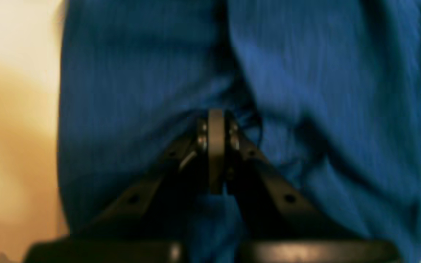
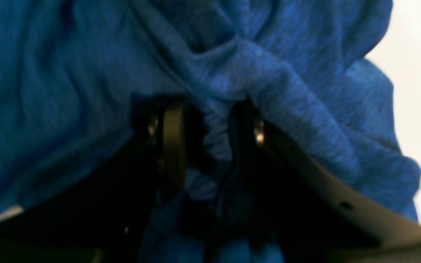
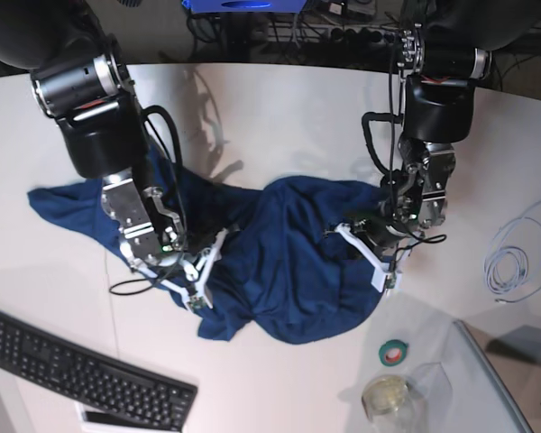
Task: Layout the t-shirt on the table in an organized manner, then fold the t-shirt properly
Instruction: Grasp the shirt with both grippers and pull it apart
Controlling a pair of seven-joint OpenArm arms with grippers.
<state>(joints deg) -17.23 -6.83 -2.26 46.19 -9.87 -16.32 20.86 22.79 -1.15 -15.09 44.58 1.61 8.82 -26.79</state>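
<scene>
The dark blue t-shirt point(image 3: 288, 262) lies crumpled on the white table point(image 3: 288, 117), one part spread out to the left. On the right of the base view, my left gripper point(image 3: 368, 251) is at the shirt's right edge. In the left wrist view its jaws point(image 1: 216, 117) are pressed together, with folds of the t-shirt point(image 1: 122, 73) drawn in at their tips. My right gripper point(image 3: 203, 271) is at the shirt's lower left. In the right wrist view it point(image 2: 210, 109) is part open around a bunched ridge of the t-shirt point(image 2: 68, 91).
A black keyboard point(image 3: 72, 370) lies at the front left. A green tape roll point(image 3: 393, 352) and a glass jar point(image 3: 388, 397) sit at the front right, beside a clear tray point(image 3: 505, 379). A coiled white cable point(image 3: 514, 257) lies at the right edge.
</scene>
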